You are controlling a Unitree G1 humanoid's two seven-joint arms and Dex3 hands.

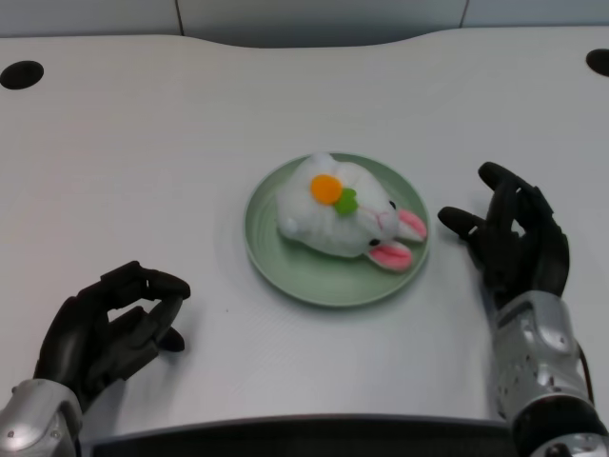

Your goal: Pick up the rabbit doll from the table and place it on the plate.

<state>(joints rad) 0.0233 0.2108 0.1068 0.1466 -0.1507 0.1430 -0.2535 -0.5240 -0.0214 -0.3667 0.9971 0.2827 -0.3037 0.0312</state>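
A: Head view, one frame. Rabbit [343, 217] lies on its back on the plate [285, 269], centre of frame, ears toward lower right. One pink ear tip reaches the rim on the right; whether it overhangs, I cannot tell.

B: Left hand?

A: Left hand [112, 328] sits at lower left, well apart from the plate, resting low near the table [143, 124]. Fingers are curled inward with nothing in them, so closed on nothing. No contact with rabbit or plate.

B: Task status, then?

A: My judgement: placement is done. Rabbit is on the plate and released. Nothing appears left except perhaps parking the arm (if the routine asks for it).

B: Room to move?

A: Plenty of bare table between left hand and plate, and across the upper half of frame. Table's near edge runs along the bottom of frame, just below the left hand, so any retreat should go sideways or up, not dragged over that edge. Right hand [514, 238] stands just beside the plate's right rim; not touching, as far as I can see.
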